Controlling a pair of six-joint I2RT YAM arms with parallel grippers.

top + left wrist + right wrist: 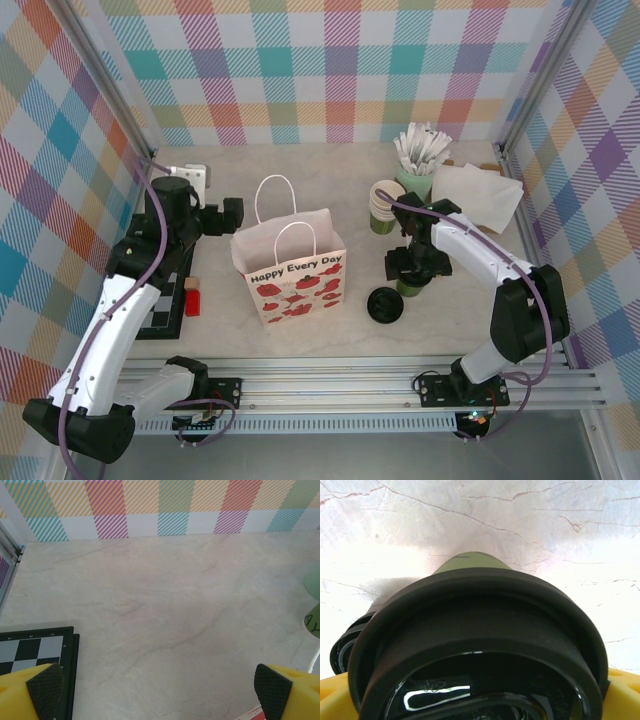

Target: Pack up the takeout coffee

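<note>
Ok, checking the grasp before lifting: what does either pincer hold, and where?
Left pincer: open, empty. Right pincer straddles the takeout coffee at its lid; a firm grip cannot be told.

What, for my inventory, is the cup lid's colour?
Black; the lid shows best in the right wrist view.

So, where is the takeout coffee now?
The takeout coffee stands right of centre in the top view, under the right gripper, beside the loose black lid, right of the paper bag.
</note>
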